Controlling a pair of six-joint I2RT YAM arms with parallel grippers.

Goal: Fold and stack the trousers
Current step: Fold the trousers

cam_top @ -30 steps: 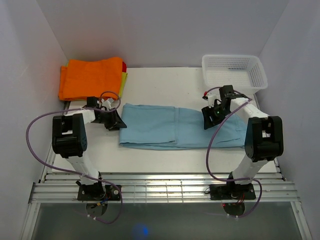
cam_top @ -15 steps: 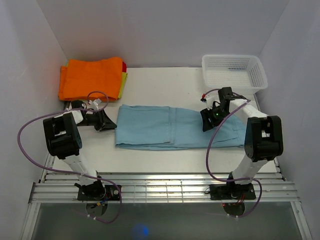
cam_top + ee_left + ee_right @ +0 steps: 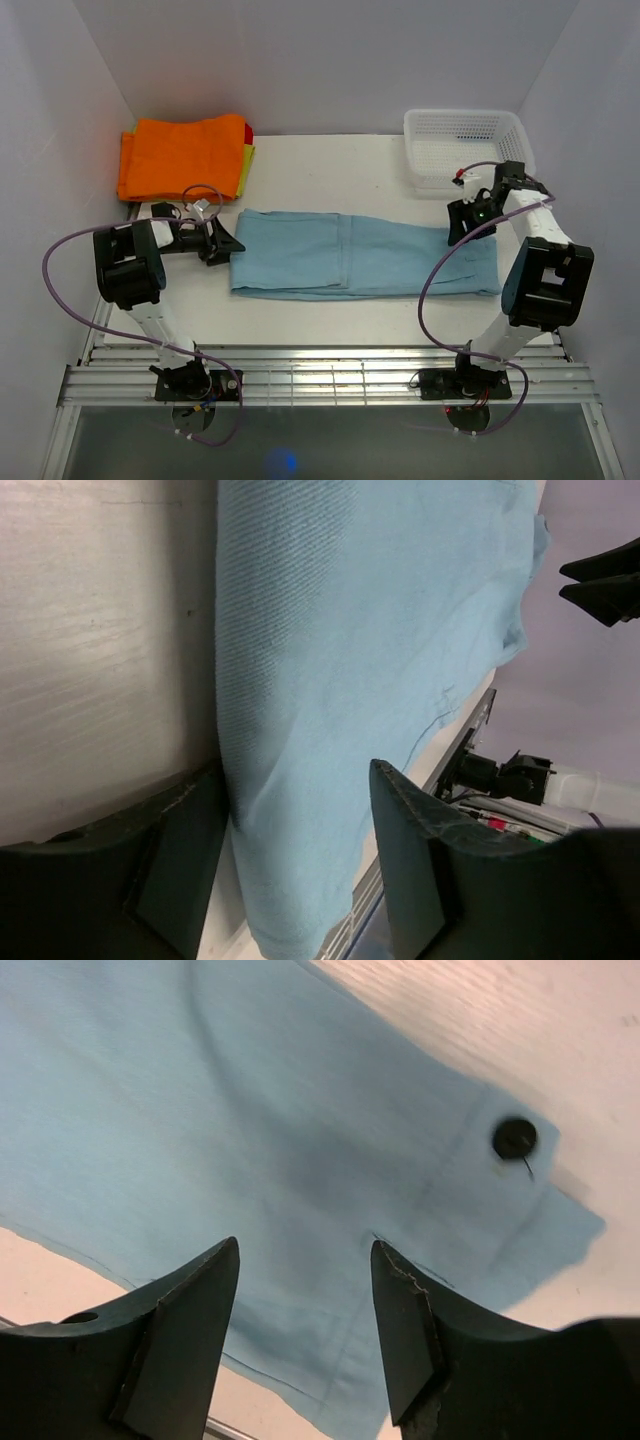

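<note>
The light blue trousers (image 3: 360, 255) lie flat and lengthwise across the middle of the table, folded leg on leg. My left gripper (image 3: 225, 243) sits low at their left end. In the left wrist view it (image 3: 300, 815) is open, with the cloth's folded edge (image 3: 300, 730) lying loose between the fingers. My right gripper (image 3: 464, 226) hovers over the right end, the waist. In the right wrist view it (image 3: 305, 1295) is open and empty above the cloth (image 3: 250, 1130), near a black button (image 3: 514, 1138).
A folded orange garment (image 3: 180, 155) lies at the back left on yellow and red cloths. A white mesh basket (image 3: 465, 140) stands at the back right, close behind the right gripper. White walls close in on three sides.
The left gripper pulled the trousers' left end a little leftward, then opened wider at that edge. The right gripper swung right from mid-cloth to the waist end.
</note>
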